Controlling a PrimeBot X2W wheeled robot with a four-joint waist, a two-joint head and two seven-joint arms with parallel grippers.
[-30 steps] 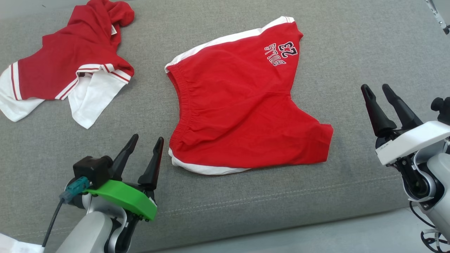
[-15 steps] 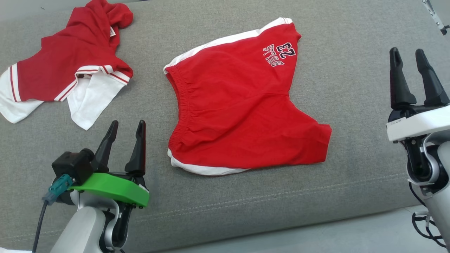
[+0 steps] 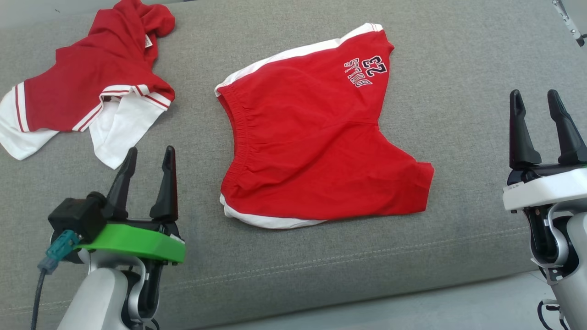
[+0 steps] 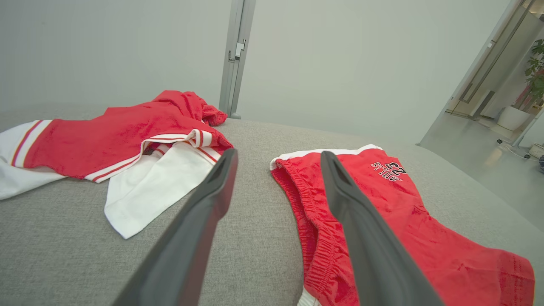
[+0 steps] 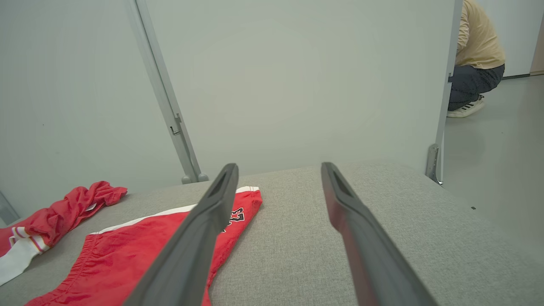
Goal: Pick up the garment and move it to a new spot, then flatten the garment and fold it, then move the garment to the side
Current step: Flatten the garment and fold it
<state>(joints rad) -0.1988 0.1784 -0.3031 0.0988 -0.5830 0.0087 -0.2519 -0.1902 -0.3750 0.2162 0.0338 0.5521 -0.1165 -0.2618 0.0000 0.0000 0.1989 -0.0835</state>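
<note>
We see soft, even, bright light over the grey cushion (image 3: 458,68), and the red shorts (image 3: 312,137) throw a thin shadow along their near edge, their print sharp in the head view. In the wrist views the wide lens bends the door frame (image 4: 236,55) toward the edges, and the dark fingers (image 4: 199,229) close to the lens look slightly soft. At the far right of the left wrist view the hallway floor (image 4: 471,140) glows brighter, washed out.

a grey fabric cushion (image 3: 463,59) (seam along its front) sits before pale partition panels (image 5: 297,76) and a smooth floor (image 5: 497,170).
</note>
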